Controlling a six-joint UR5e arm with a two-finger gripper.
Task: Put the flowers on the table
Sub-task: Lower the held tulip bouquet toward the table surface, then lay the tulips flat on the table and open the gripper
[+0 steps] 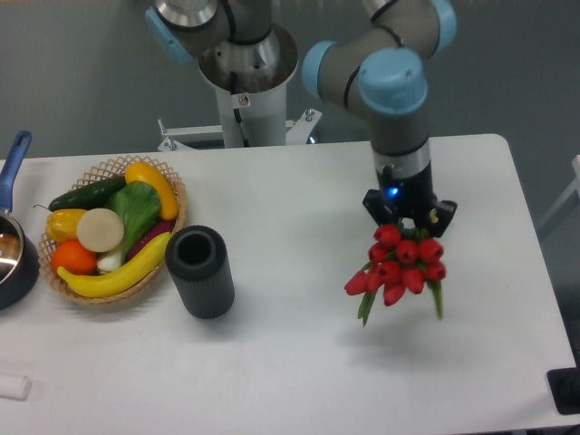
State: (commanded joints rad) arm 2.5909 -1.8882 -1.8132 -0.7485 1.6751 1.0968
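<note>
Jaws (410,217) clenched on the flowers (399,263), blooms facing the camera! The bunch hangs over the white desk (299,362), well to the right of the dark cylinder (200,271).

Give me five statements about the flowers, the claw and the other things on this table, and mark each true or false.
1. The claw holds the bunch of red tulips. True.
2. The tulips lie flat on the white table. False: they hang from the claw, and a shadow shows on the table under them.
3. A dark ribbed cylinder stands just right of the wicker basket. True.
4. The basket is empty. False: it holds a banana, a cucumber and other produce.
5. The tulips are inside the dark cylinder. False: they are far to its right.
</note>
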